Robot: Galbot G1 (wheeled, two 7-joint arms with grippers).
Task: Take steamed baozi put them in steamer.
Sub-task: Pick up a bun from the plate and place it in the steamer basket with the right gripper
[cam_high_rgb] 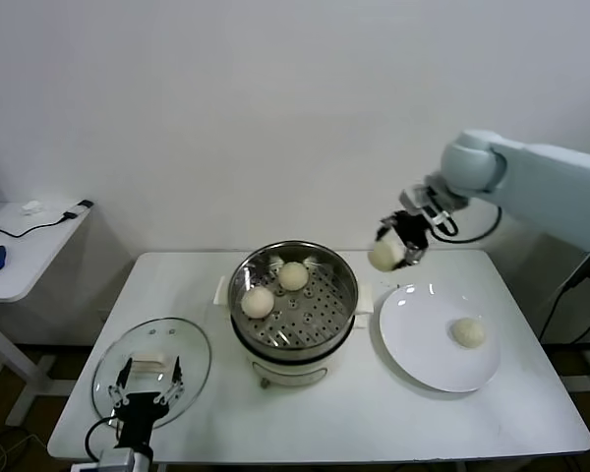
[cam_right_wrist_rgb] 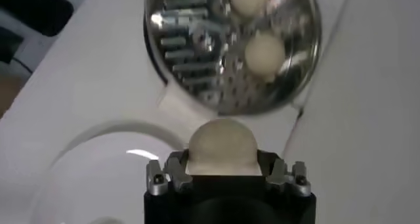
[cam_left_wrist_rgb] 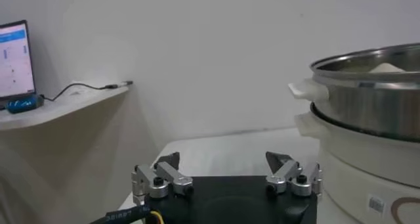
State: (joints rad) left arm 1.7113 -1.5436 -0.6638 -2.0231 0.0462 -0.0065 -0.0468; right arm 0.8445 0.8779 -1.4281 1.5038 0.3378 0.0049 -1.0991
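A plain white wall [cam_high_rgb: 226, 118] fills the twelve o'clock half. A white surface [cam_high_rgb: 324, 413] sits centre; a side table [cam_high_rgb: 25, 251] with a cable [cam_high_rgb: 39, 224] stands at nine o'clock.

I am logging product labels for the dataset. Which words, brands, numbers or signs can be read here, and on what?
None can be read.
Small badge on the steamer base: too blurred.
Printing on the cable by the left claw: too small.
Monitor screen on the side desk: blurred.

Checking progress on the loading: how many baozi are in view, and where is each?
4. Two baozi lie in the steamer, one is held in the right tool above the table, and one remains on the plate.
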